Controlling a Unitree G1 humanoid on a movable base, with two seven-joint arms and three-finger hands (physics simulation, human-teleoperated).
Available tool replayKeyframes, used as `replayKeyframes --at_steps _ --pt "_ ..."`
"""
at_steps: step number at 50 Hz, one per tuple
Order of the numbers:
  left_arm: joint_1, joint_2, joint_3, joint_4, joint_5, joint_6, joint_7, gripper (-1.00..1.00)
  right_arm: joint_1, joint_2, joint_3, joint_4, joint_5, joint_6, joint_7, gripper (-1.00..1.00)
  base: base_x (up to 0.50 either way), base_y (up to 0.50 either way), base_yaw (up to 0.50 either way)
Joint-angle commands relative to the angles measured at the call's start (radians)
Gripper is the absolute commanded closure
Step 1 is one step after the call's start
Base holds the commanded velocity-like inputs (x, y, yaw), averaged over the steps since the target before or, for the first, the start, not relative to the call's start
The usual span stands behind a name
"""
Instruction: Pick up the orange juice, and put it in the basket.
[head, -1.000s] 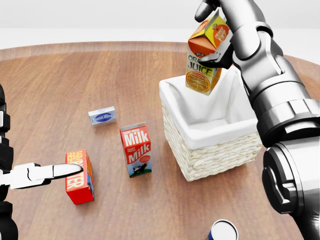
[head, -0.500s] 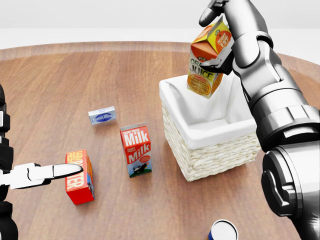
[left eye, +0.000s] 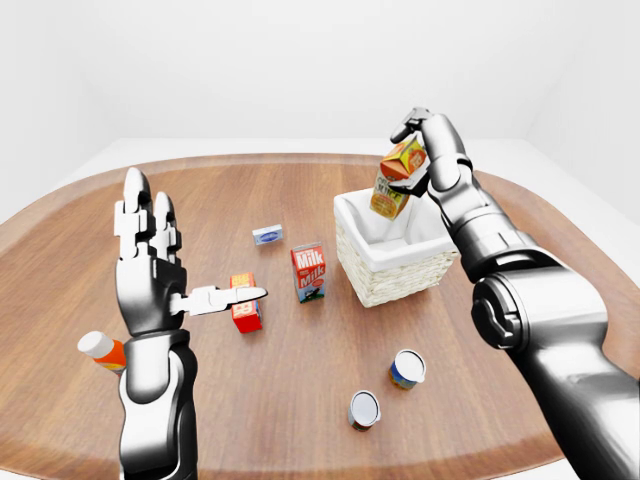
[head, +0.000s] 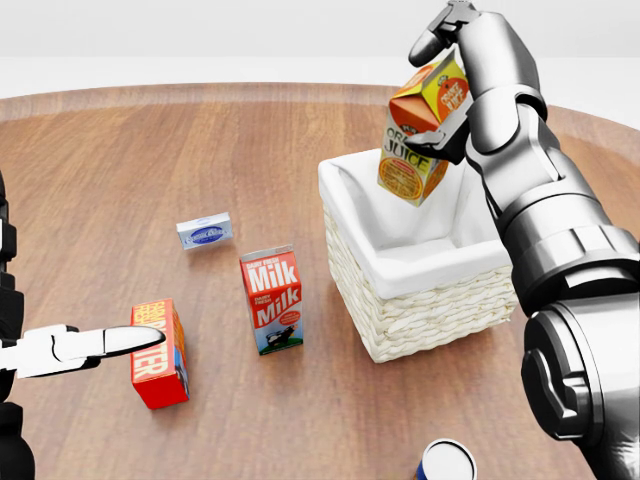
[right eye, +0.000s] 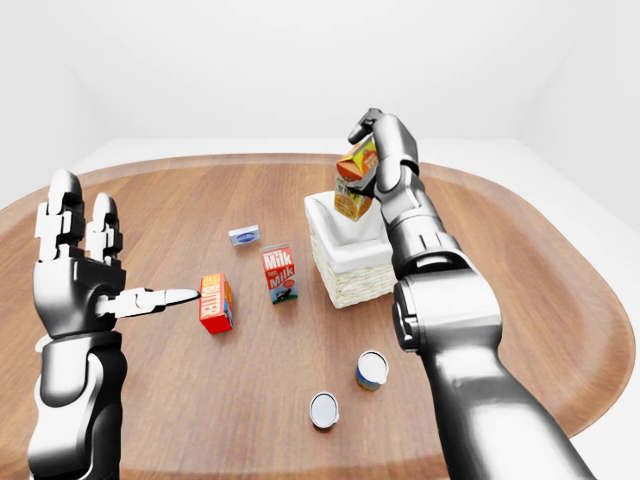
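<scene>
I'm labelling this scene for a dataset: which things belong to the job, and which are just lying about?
Belong to the job:
- orange juice carton, held tilted in the right hand above the basket
- basket, white-lined wicker

Just lying about:
- milk carton
- red box
- small blue-and-white packet
- two cans
- orange bottle
- left hand, open, idle

One juice carton (head: 422, 135), one milk carton (head: 271, 299), one red box (head: 160, 352) and one small blue-and-white packet (head: 204, 231) are in view. There is one wicker basket (head: 430, 310). Two cans (left eye: 407, 368) (left eye: 364, 408) stand on the wooden table (left eye: 300, 420), and one orange bottle (left eye: 101, 350) with a white cap shows partly behind the left arm. Two robot hands (left eye: 150, 270) (head: 470, 60) are visible
</scene>
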Motion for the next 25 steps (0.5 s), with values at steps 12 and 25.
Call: replayKeyframes --at_steps 12,25 --pt "-0.004 0.001 0.002 0.006 -0.003 0.0 0.0 -1.0 0.019 -0.002 -0.036 -0.002 -0.025 0.0 -0.078 1.0 0.0 0.0 0.0" --pt "-0.002 0.001 -0.001 0.001 -0.004 0.0 0.003 -1.0 0.034 0.008 -0.042 0.001 -0.023 -0.005 -0.092 1.0 0.0 0.0 0.0"
